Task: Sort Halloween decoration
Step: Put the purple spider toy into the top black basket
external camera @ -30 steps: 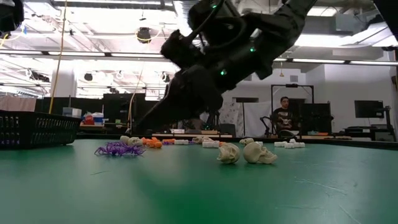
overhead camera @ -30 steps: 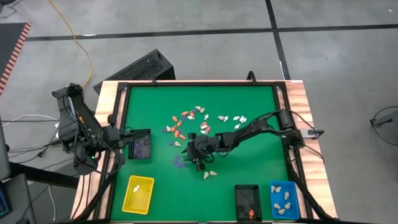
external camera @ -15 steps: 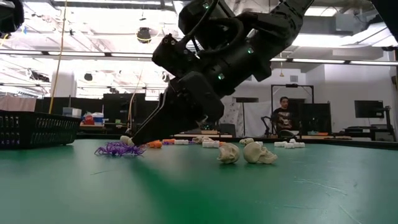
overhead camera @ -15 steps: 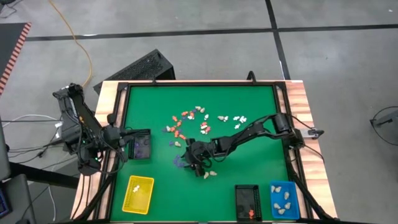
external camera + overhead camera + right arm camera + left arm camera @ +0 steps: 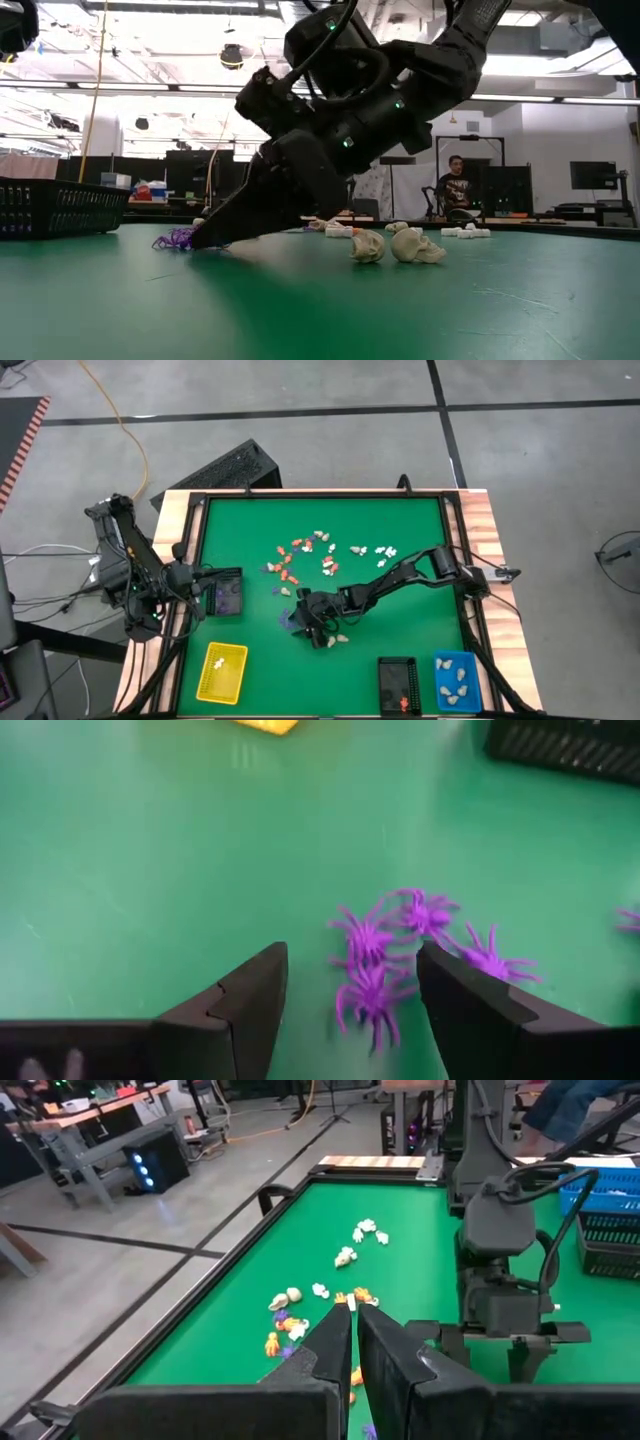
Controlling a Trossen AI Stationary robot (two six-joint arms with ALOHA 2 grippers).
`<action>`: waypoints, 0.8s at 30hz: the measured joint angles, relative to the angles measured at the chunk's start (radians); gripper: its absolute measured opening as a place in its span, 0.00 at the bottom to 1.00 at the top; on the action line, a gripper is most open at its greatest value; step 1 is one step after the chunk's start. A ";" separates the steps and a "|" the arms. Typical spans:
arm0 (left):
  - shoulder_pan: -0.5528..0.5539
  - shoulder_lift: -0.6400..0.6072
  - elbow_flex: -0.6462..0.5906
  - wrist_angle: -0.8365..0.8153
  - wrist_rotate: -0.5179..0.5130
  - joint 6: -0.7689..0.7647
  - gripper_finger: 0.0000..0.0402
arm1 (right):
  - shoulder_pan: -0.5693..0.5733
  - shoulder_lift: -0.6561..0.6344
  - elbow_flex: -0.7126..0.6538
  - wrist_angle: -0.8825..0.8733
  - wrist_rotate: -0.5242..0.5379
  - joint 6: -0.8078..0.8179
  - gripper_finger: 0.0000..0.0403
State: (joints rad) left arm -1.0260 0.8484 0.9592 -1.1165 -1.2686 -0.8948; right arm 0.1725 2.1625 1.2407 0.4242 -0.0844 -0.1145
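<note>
The Halloween decoration lies loose on the green mat: orange, white and beige figurines (image 5: 305,555) at the middle, two beige skulls (image 5: 395,245) nearer the front, and a small cluster of purple spiders (image 5: 400,945). My right gripper (image 5: 350,1010) is open and slants down to the mat, one finger on either side of the nearest spider (image 5: 370,995); its fingertips (image 5: 197,242) are low beside the spiders (image 5: 176,238). My left gripper (image 5: 352,1342) is shut and hovers at the table's left edge, by the black tray (image 5: 226,597).
A yellow tray (image 5: 222,671) sits at the near left. A black tray (image 5: 398,685) with orange pieces and a blue tray (image 5: 456,681) with beige pieces stand at the near right. A black frame (image 5: 196,540) rims the mat. A person sits in the room beyond.
My right gripper has sunk and gone toward the table's near-left, from above the mat down to the purple spiders, its fingertips now low at the mat beside them. The spiders and the other figurines have stayed where they were.
</note>
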 joint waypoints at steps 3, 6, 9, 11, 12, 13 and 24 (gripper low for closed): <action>0.000 0.000 0.000 0.000 0.006 0.000 0.03 | -0.009 0.002 0.000 -0.011 -0.005 0.034 0.60; 0.000 0.000 0.000 0.000 0.015 0.000 0.03 | -0.011 0.002 0.000 -0.018 -0.004 0.040 0.55; 0.000 0.001 0.000 0.000 0.026 0.000 0.03 | -0.011 0.001 0.000 -0.022 0.000 0.057 0.46; 0.000 0.000 0.000 0.000 0.027 0.000 0.03 | -0.011 0.001 0.000 -0.023 0.000 0.063 0.40; 0.000 0.001 0.000 0.000 0.031 0.000 0.03 | -0.011 0.001 0.000 -0.023 0.000 0.065 0.37; 0.000 0.000 0.000 0.000 0.032 0.000 0.03 | -0.011 0.001 0.000 -0.023 0.000 0.065 0.34; 0.000 0.000 0.000 0.000 0.032 0.000 0.03 | -0.014 -0.003 0.000 -0.028 0.009 0.072 0.07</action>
State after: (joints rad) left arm -1.0260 0.8487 0.9592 -1.1164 -1.2371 -0.8943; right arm 0.1590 2.1596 1.2407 0.3965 -0.0754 -0.0422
